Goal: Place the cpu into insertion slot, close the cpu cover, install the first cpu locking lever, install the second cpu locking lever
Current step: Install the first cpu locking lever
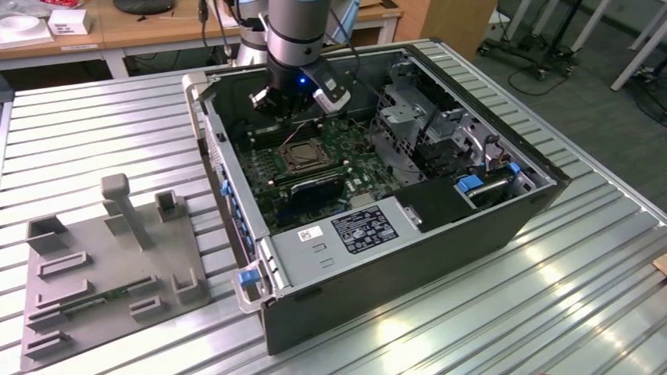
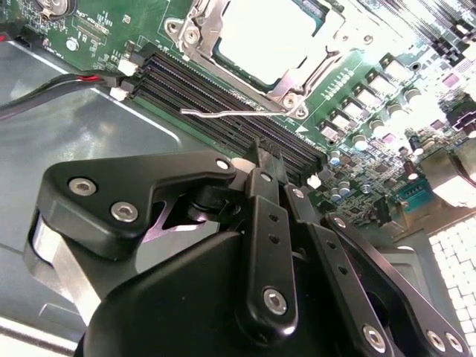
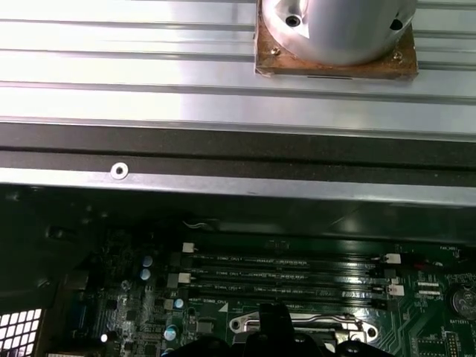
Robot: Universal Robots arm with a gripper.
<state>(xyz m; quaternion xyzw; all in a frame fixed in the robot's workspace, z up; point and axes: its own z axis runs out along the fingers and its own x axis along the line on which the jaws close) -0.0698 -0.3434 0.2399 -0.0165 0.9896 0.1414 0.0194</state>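
Open computer case lies on its side on the ribbed metal bench, green board facing up. Grey fixture plate with upright posts sits on the bench at the exterior view's left, well apart from the case.

Arm comes down from the far side into the case. Claw hangs over the board just beyond the insertion slot, on its far side.

In the second wrist view the claw is narrow, its black fingers drawn together at the tips, with nothing seen between them. The tips hover over the long black memory slots, close to the socket's edge.

The cpu is seated in the insertion slot, pale metal top facing up and glaring bright. The cpu cover is down around it, its silvery frame bordering the chip on the sides that show.

A thin silvery locking lever stands raised from the socket's corner, slanting away from its edge across the memory slots, free end kinked. It is just beyond the claw tips and apart from them. It is not hooked down.

In the first wrist view the claw tips sit over the socket's silvery rim, with the memory slots just past them.
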